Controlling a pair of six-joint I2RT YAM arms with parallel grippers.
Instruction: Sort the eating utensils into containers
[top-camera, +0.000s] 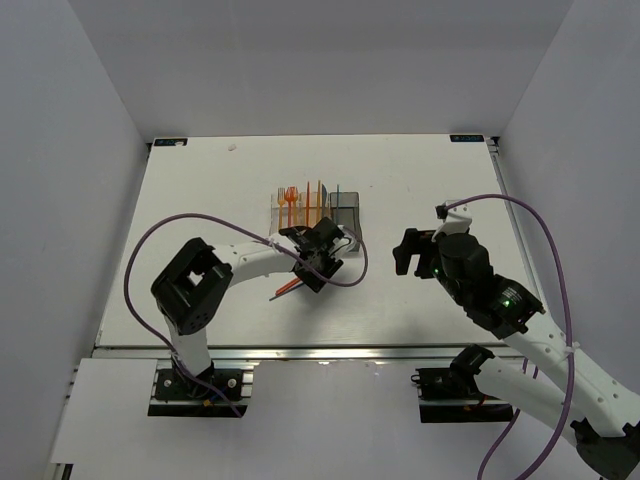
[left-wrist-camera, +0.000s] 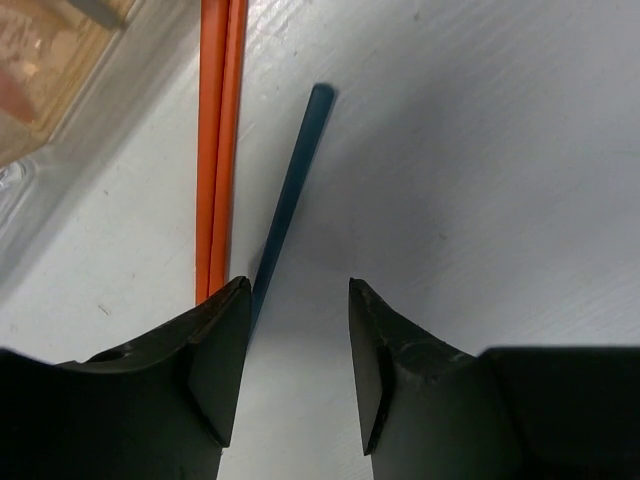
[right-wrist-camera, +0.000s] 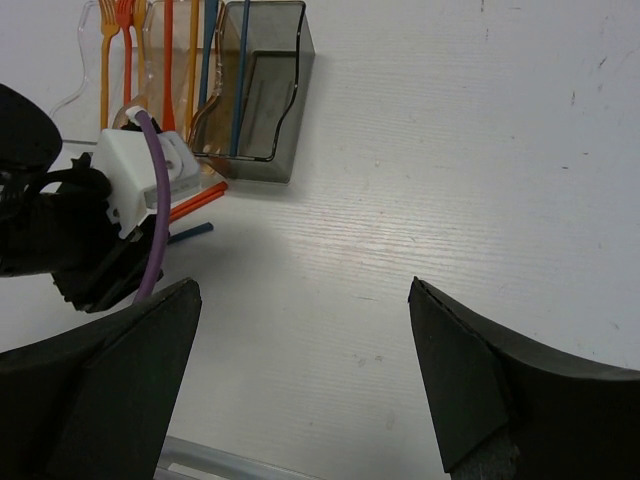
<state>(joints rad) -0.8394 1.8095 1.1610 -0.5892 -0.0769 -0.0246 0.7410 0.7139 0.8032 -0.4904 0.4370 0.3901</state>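
My left tool (left-wrist-camera: 298, 292) hangs low over the counter (left-wrist-camera: 480, 150), just in front of the row of bins. Its jaws are part-way apart, with only bare counter in the gap. A dark blue utensil (left-wrist-camera: 290, 190) lies slantwise below, its near end running in behind one finger. Two orange utensils (left-wrist-camera: 218, 150) lie side by side just past it, near the tan bin (left-wrist-camera: 50, 70). I judge this the pickup of a loose piece, with much of the sorting done: orange forks (right-wrist-camera: 115, 40) stand in the clear bin (right-wrist-camera: 82, 70) and a blue handle (right-wrist-camera: 243, 80) in the smoky grey bin (right-wrist-camera: 290, 100). Next I should shift sideways to centre the blue utensil between the jaws before pinching. My right tool (right-wrist-camera: 302, 300) is spread wide and holds nothing, off to the right.
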